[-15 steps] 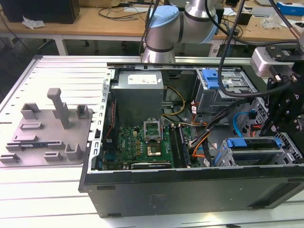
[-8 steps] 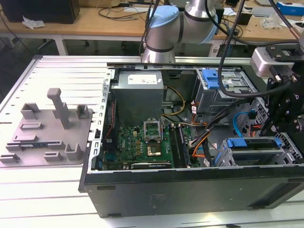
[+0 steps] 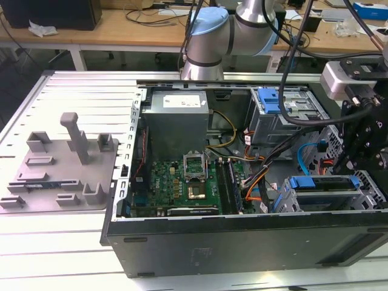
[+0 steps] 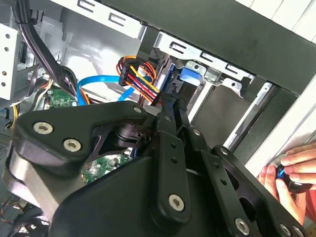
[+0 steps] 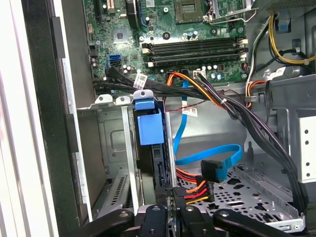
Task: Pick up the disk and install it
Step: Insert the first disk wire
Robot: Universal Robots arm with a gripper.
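The disk (image 3: 318, 183) is being held on edge in the slot of the drive cage (image 3: 367, 197), at the near corner of the open computer case (image 3: 242, 239) on the exterior view's right. Its blue side rail is being shown uppermost.

In the first wrist view the gripper (image 5: 173, 211) is being seen with its jaws drawn nearly together across the disk's thin near edge. They are being judged to be clamped on it, as no gap is being shown.

A blue latch (image 5: 148, 123) is being shown just beyond the slot. An orange-and-red power cable (image 5: 195, 190) and a blue data cable (image 5: 217, 165) are lying just beside the jaws. A person's hand (image 4: 291, 173) is being caught outside the case in the second wrist view.

The disk is being judged stiff and dense for its size. Its bare metal faces are being judged smooth enough to slide under a light grip, and its works fragile under a knock or twist. Hold is being reckoned best taken across the two flat faces, close to the trailing edge and square to the slot. That way the flexible plastic rails are being left free for the cage guides and the cables are being kept out of the pinch.
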